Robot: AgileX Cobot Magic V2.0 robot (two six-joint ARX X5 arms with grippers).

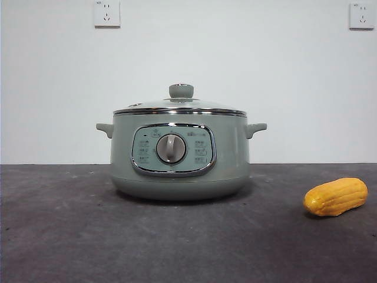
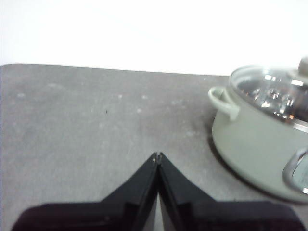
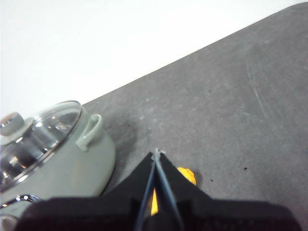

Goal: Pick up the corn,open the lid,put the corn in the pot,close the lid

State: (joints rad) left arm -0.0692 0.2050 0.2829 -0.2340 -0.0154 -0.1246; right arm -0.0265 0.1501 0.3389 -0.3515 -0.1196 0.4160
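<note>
Your left claw (image 2: 158,155) has its two black jaws pressed together, tips meeting, with nothing between them; it hangs above bare grey table (image 2: 86,125), and the pot (image 2: 255,144) sits off to one side of it, well apart. Your right claw (image 3: 157,153) is likewise closed tip to tip and empty. It hovers over the corn (image 3: 187,175), whose yellow-orange body peeks out from behind the jaws, partly hidden, so you cannot tell how high above it the claw is. The pot stands near that claw too, one of its side handles (image 3: 91,129) turned toward it.

From the front view you see neither arm. The pot (image 1: 179,156) stands upright in the middle of the table (image 1: 59,230), dial (image 1: 171,148) and front panel facing you. The lid (image 1: 180,105) rests shut on the pot's chrome rim, with its sage-green knob (image 1: 181,90) on top. The corn (image 1: 336,196) lies on its side on the table, well apart from the pot, slightly tilted. Two wall sockets (image 1: 106,13) sit high on the white wall behind.
</note>
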